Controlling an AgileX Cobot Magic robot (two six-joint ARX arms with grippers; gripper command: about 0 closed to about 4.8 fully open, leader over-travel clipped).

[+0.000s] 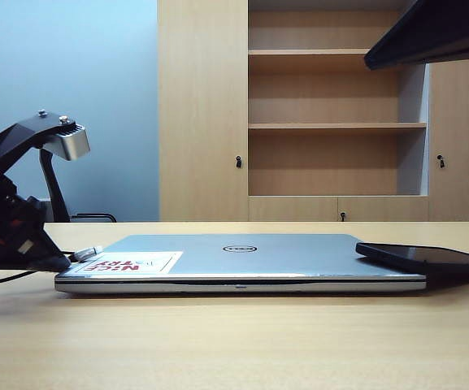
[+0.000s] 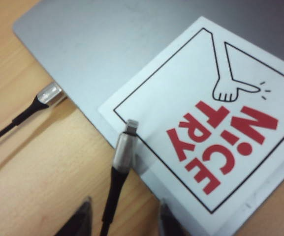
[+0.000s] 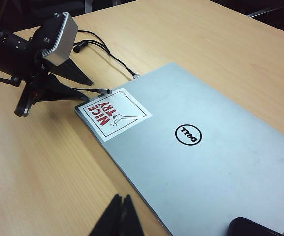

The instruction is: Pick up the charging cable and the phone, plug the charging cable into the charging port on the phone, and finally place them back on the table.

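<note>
While your left gripper [image 2: 124,219] hangs spread around the charging cable [image 2: 123,152], whose silvery tip rests on the laptop [image 1: 242,256] sticker, closing off-centre could flick it aside (another cable [image 2: 31,105] lies near). Rightward, the phone [image 1: 429,258] overhangs the laptop. The right wrist and exterior views show your right gripper [image 3: 119,216], pressed together and empty.

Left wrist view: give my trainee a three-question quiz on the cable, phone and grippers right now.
1. True or false: the left gripper is open around the charging cable.
2. The cable's silvery tip lies over: A) bare table B) laptop sticker C) phone.
3. Where does the phone rest?

Key: 1 true. 2 B. 3 On the laptop lid's corner, on the side of the shut right gripper.
</note>
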